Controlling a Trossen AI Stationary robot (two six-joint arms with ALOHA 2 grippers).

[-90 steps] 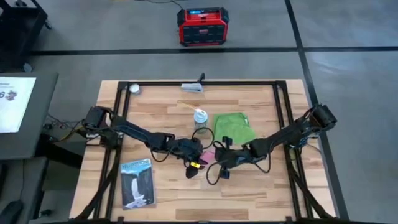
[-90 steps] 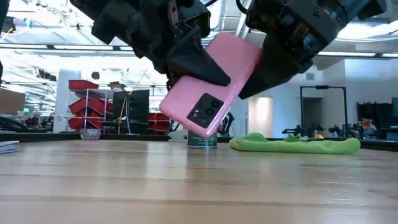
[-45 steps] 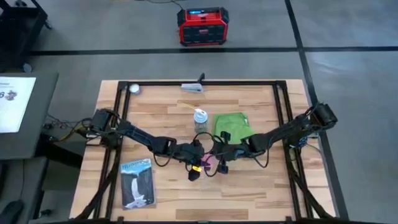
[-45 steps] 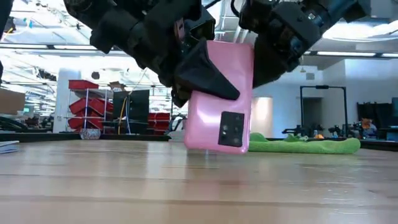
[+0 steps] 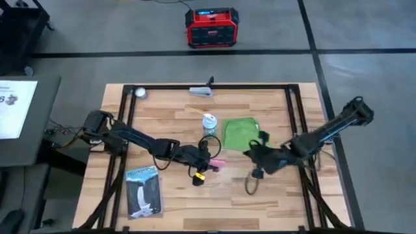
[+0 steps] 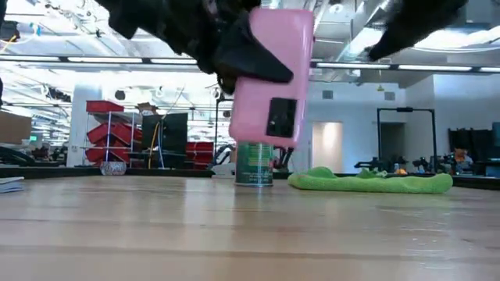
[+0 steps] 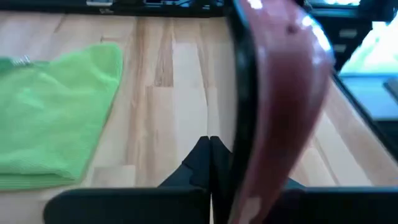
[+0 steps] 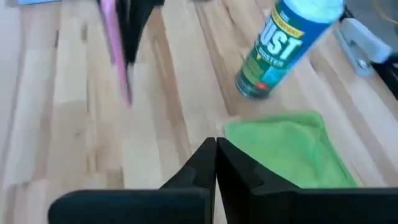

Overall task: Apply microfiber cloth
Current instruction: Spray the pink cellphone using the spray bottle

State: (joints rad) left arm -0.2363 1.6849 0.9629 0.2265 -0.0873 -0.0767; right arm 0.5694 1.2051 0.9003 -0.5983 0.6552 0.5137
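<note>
The bright green microfiber cloth (image 5: pixel 242 133) lies flat on the wooden table, right of centre. My left gripper (image 5: pixel 207 162) is shut on a pink phone (image 6: pixel 273 86) and holds it above the table, left of the cloth. The phone shows edge-on in the left wrist view (image 7: pixel 273 93). My right gripper (image 8: pixel 216 155) is shut on nothing and hovers just near of the cloth's near edge (image 8: pixel 286 149), apart from the phone (image 8: pixel 115 50). My left gripper pinches the phone between its two fingers, one dark finger (image 6: pixel 250 62) lying on the phone's back face (image 6: pixel 269 47) near its upper end. The fingers come from the table's left side. The phone hangs nearly upright, camera end down, clear of the table.
A green-and-white spray can (image 5: pixel 209 123) stands just left of the cloth. A blue-grey booklet (image 5: pixel 143 190) lies near the front left. A small white ball (image 5: pixel 140 92) and a grey tool (image 5: pixel 201 91) lie at the far edge. A black frame rims the table.
My right gripper has let go of the phone and drawn back toward the table's right edge, stopping by the cloth. My left gripper has turned the phone from tilted to nearly upright and raised it clear of the table.
</note>
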